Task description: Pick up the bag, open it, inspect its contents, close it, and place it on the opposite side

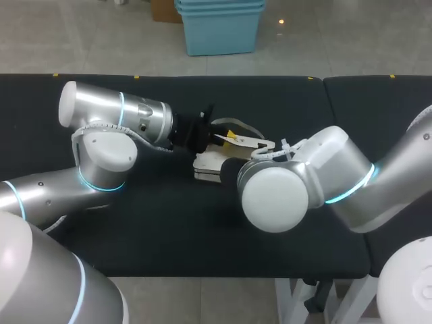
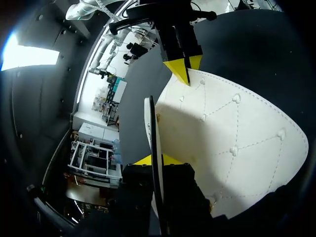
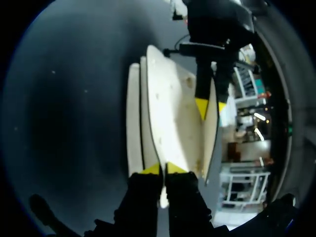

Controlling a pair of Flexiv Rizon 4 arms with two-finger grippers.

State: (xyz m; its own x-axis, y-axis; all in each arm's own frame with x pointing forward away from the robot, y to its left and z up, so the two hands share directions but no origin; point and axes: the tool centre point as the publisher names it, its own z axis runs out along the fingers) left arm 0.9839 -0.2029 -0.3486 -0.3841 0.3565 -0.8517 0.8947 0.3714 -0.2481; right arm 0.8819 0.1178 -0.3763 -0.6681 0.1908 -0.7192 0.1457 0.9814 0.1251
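A white quilted bag [image 1: 206, 165] lies mid-table with its flap raised. My left gripper [image 1: 231, 136] comes in from the left and is shut on the flap's thin edge [image 2: 150, 133], yellow tips [image 2: 153, 160] on either side. My right gripper [image 3: 163, 169] is shut on the opposite panel of the bag [image 3: 170, 108]. In the head view its fingers are hidden behind the right wrist [image 1: 277, 189]. The left wrist view shows the quilted outer face [image 2: 237, 143] with the right gripper [image 2: 183, 68] pinching its far edge. Seen from the right wrist, the left gripper [image 3: 210, 106] holds the flap [image 3: 211, 133].
The black table [image 1: 169, 223] carries nothing else near the bag. A white strap [image 1: 244, 125] loops out behind the bag. A seam [image 1: 329, 108] divides the table from a second black top at the right.
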